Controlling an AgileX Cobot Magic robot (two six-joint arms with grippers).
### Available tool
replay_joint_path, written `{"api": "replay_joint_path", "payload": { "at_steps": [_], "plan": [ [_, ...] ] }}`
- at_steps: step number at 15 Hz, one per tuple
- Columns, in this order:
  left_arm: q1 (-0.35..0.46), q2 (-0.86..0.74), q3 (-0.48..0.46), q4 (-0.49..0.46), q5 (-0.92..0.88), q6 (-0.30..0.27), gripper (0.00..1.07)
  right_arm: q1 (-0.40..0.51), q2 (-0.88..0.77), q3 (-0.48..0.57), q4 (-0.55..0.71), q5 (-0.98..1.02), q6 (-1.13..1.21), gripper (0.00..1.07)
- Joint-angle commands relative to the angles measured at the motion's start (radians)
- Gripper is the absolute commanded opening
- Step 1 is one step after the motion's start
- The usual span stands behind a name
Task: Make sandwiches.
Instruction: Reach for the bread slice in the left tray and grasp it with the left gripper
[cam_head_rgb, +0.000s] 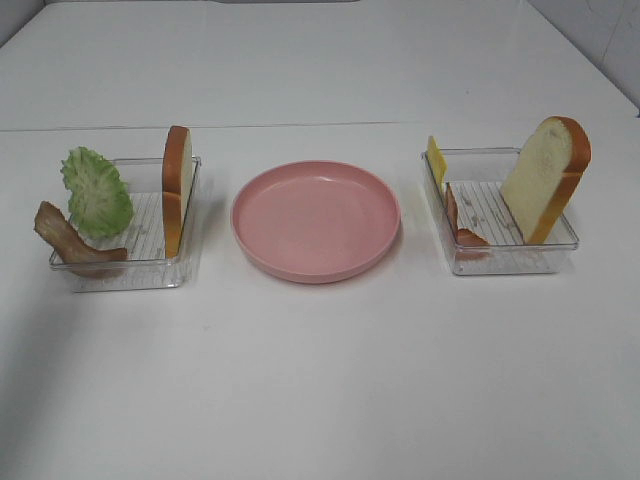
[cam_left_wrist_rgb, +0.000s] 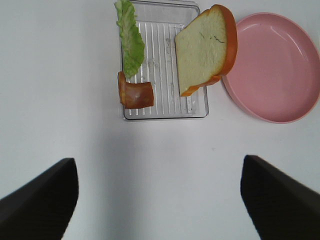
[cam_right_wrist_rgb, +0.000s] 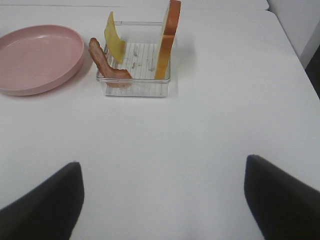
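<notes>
The left gripper (cam_left_wrist_rgb: 157, 167) and right gripper (cam_right_wrist_rgb: 162, 165) hang wide open and empty over the desk (cam_head_rgb: 320, 390). Lettuce (cam_head_rgb: 97, 192), a bacon strip (cam_head_rgb: 70, 240) and a bread slice (cam_head_rgb: 177, 185) sit in the left-edge tray (cam_head_rgb: 130, 272). The cheese (cam_head_rgb: 436, 160), second bacon strip (cam_head_rgb: 462, 225) and second bread slice (cam_head_rgb: 545, 175) sit in the right-edge tray (cam_head_rgb: 505, 262), with a pink plate (cam_head_rgb: 316, 215) between the two.

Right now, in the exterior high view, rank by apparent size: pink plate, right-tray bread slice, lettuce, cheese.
1. pink plate
2. right-tray bread slice
3. lettuce, only slightly smaller than the bread, so this is a close call
4. cheese, clearly smallest
</notes>
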Motion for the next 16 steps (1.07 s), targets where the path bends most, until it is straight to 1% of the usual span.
{"api": "replay_joint_path", "payload": {
  "at_steps": [1,2,3,4,5,6,7,8,9,10,11,14,16],
  "plan": [
    [-0.051,0.158,-0.113,-0.007,0.024,-0.002,0.84,-0.008,-0.012,0.001,0.002,-0.012,-0.011,0.83],
    [-0.086,0.220,-0.158,0.009,0.024,-0.010,0.84,-0.008,-0.012,0.001,0.002,-0.012,-0.011,0.83],
    [-0.107,0.253,-0.181,0.022,0.028,-0.020,0.84,-0.008,-0.012,0.001,0.002,-0.012,-0.011,0.83],
    [-0.146,0.313,-0.226,0.062,0.040,-0.067,0.84,-0.008,-0.012,0.001,0.002,-0.012,-0.011,0.83],
    [-0.192,0.376,-0.273,0.117,0.048,-0.129,0.84,-0.008,-0.012,0.001,0.002,-0.012,-0.011,0.83],
    [-0.275,0.479,-0.359,0.236,0.049,-0.264,0.84,-0.008,-0.012,0.001,0.002,-0.012,-0.011,0.83],
    [-0.315,0.534,-0.411,0.278,0.067,-0.306,0.84,-0.008,-0.012,0.001,0.002,-0.012,-0.011,0.83],
    [-0.332,0.556,-0.438,0.292,0.078,-0.321,0.84,-0.008,-0.012,0.001,0.002,-0.012,-0.011,0.83],
    [-0.368,0.637,-0.516,0.317,0.131,-0.350,0.84,-0.008,-0.012,0.001,0.002,-0.012,-0.011,0.83],
    [-0.386,0.682,-0.563,0.329,0.173,-0.371,0.84,-0.008,-0.012,0.001,0.002,-0.012,-0.011,0.83],
    [-0.393,0.706,-0.589,0.334,0.190,-0.376,0.84,-0.008,-0.012,0.001,0.002,-0.012,-0.011,0.83],
    [-0.420,0.818,-0.712,0.338,0.222,-0.377,0.84,-0.008,-0.012,0.001,0.002,-0.012,-0.011,0.83],
    [-0.420,0.873,-0.765,0.342,0.218,-0.378,0.84,-0.008,-0.012,0.001,0.002,-0.012,-0.011,0.83]
  ]
}}
